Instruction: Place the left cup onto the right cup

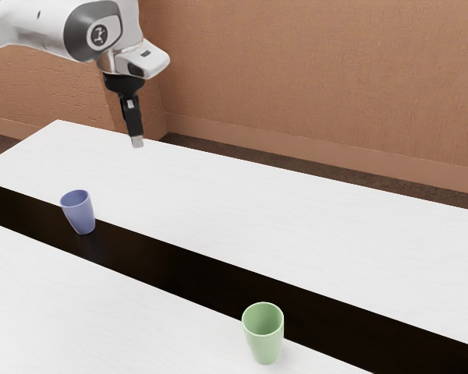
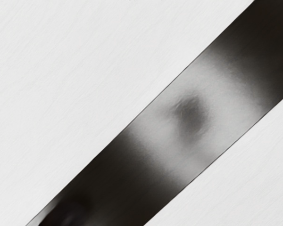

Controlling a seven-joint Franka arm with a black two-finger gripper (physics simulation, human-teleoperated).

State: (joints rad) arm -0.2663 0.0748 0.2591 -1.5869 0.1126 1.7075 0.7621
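Here's the arm (image 1: 23, 35): glossy white, smooth rounded shells. There's a grey circular joint cap (image 1: 100, 34), a small dark mark at its centre. Under it, a white boxy hand block (image 1: 143, 59) with a little dark slot, then the gripper (image 1: 137, 142), slim and black, tipped pale grey.

Matt white table (image 1: 312, 210), faint grain; glossy black stripe (image 1: 179, 269) — reflective; smooth matt blue cup (image 1: 78, 212), green cup (image 1: 263, 333); rough wall (image 1: 335, 70)
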